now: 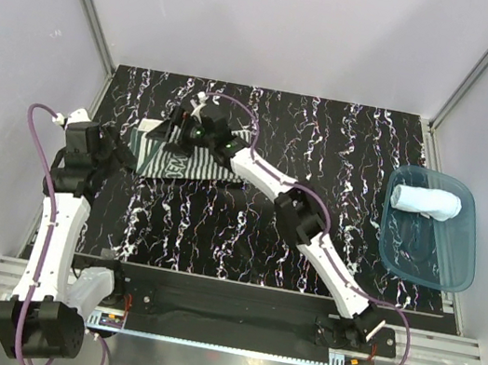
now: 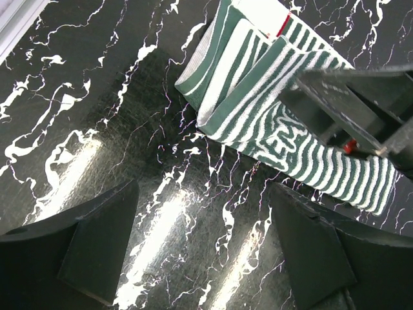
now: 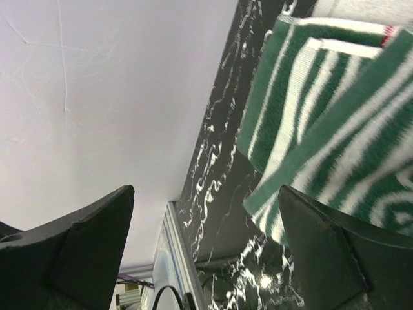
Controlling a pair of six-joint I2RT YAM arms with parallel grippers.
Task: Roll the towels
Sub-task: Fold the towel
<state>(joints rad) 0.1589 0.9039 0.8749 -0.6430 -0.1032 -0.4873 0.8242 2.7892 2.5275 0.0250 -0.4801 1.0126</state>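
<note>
Top external — 1 rolled pale towel in blue tray

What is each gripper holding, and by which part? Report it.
Nothing is held. The left gripper and the right gripper both stand open at the striped towel, neither closed on it.

Bright even light, glare streaks on glossy table, striped towel blurred close up
</note>
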